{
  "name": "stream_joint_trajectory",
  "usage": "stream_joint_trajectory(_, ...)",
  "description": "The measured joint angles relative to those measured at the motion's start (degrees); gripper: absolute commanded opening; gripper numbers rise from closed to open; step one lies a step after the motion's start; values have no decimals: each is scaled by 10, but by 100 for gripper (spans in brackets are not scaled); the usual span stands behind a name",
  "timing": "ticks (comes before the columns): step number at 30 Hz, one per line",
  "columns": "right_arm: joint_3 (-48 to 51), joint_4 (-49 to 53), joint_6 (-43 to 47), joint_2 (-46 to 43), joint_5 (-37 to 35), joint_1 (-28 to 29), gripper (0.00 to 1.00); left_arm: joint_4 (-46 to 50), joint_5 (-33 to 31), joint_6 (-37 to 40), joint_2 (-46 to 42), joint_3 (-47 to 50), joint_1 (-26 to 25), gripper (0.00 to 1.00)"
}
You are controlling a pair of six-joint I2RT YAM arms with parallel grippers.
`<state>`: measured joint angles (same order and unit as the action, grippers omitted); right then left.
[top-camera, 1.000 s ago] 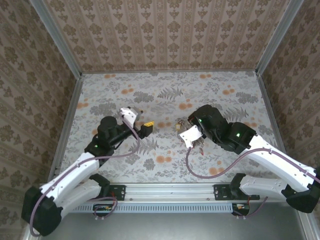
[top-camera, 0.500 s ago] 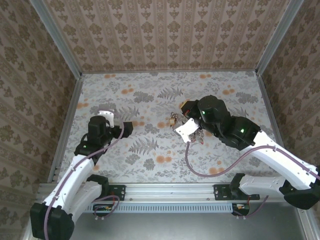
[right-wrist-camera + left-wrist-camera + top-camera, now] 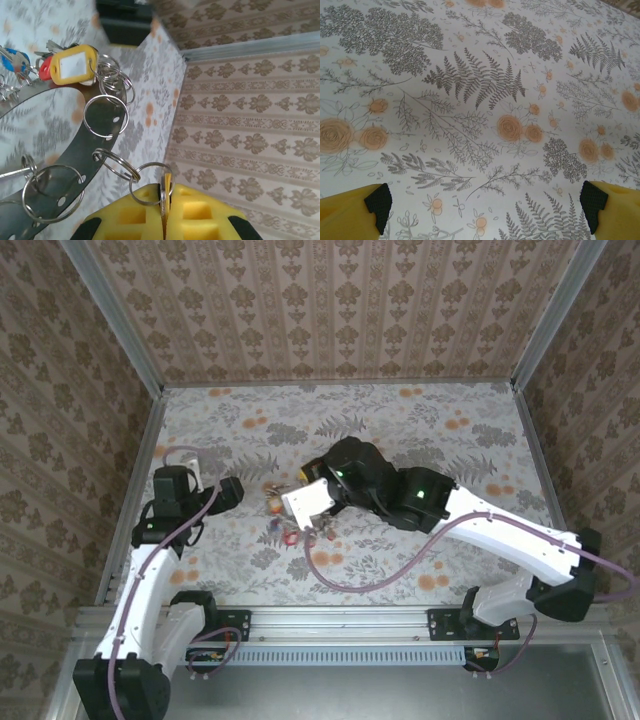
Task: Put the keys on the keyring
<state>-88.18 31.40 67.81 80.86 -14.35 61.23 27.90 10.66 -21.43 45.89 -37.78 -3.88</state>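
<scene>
The right gripper [image 3: 164, 196] pinches 1 small split ring [image 3: 149, 186] edge-on, with the keyring [image 3: 111, 134] and keys [image 3: 12, 59] hanging from it. The left gripper [image 3: 485, 200] is spread and empty. I'd grip firmly and move slowly to limit swinging.

The keyring [image 3: 102, 117] is a flat silver band with holes, and thin wire loops hang through them. One loop is pinched in the right gripper [image 3: 164, 200]. The keys [image 3: 44, 69], red and blue, bunch beside a yellow tag [image 3: 74, 64], left of the table [image 3: 450, 440] middle.

Shiny metal keyring [image 3: 111, 135], keys [image 3: 75, 64] with glossy plastic heads.
</scene>
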Motion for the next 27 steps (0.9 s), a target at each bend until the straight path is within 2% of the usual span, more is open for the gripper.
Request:
stream_joint_trajectory(5, -1, -28, -151, 39, 20, -19, 0, 19, -6, 0, -30, 0, 17, 100)
stream_joint_trajectory(12, 136, -60, -304, 57, 62, -92, 0, 39, -20, 6, -14, 0, 29, 100)
stream_joint_trajectory(18, 201, -63, -350, 64, 74, -177, 0, 38, -19, 10, -14, 0, 29, 100)
stream_joint_trajectory(24, 205, -72, -346, 70, 73, -278, 0, 25, -19, 14, -14, 5, 29, 100)
stream_joint_trajectory(27, 205, -68, -335, 74, 71, -303, 0, 21, -19, 17, -20, 12, 29, 100)
